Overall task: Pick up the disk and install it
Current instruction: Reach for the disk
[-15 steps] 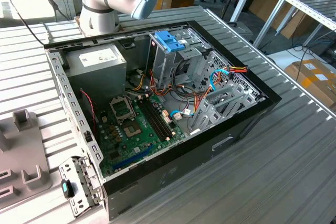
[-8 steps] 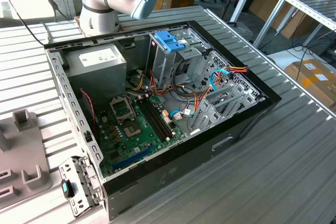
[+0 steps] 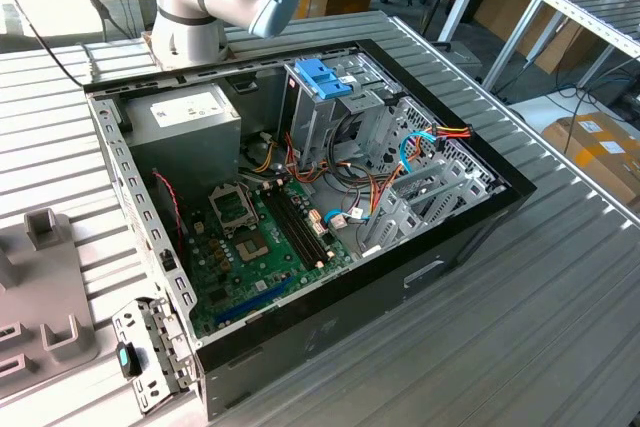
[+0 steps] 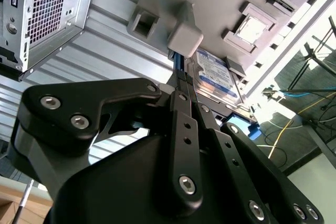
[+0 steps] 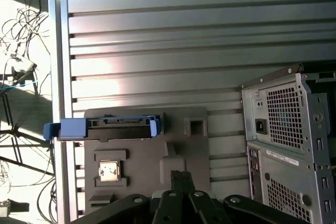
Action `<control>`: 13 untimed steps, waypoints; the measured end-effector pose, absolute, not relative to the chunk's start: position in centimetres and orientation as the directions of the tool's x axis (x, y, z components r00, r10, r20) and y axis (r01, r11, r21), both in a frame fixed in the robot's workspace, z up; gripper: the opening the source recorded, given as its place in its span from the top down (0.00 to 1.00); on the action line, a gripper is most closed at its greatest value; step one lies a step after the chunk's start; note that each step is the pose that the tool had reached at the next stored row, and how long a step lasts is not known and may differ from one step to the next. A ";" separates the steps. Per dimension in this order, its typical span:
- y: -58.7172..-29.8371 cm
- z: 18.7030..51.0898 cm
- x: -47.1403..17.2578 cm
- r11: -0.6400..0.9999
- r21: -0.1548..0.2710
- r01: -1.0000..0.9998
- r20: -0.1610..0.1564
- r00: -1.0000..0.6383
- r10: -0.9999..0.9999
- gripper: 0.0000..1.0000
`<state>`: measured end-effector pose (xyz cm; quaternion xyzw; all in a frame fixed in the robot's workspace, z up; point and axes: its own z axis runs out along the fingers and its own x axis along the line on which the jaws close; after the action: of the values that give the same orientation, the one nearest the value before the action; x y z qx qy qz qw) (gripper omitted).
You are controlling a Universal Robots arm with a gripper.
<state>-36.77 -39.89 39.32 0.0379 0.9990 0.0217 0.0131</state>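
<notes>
Open computer case [image 3: 330,322] on the counter [image 3: 520,327], motherboard [image 3: 255,237] and power supply [image 3: 185,122] inside. Beside it, grey fixture [image 5: 194,150] holds the disk [image 5: 107,124] upright, 1 chip [image 5: 109,170] pocketed nearby. Gripper [image 5: 178,176] near the fixture, jaws closed, empty.

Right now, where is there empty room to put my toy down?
The bare ribbed table on the exterior view's right of the computer case, out to its edge. Crowded: inside the case, and the grey fixture at that view's left.
</notes>
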 end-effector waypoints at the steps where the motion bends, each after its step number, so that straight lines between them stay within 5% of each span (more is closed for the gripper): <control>1: -39.9 39.3 -36.8 0.996 0.044 0.075 -0.024 -0.997 0.076 0.89; 13: -39.9 39.3 -37.3 0.996 0.044 0.075 -0.024 -0.997 0.076 0.89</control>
<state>-37.31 -39.89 39.32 0.0379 0.9990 0.0217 0.0131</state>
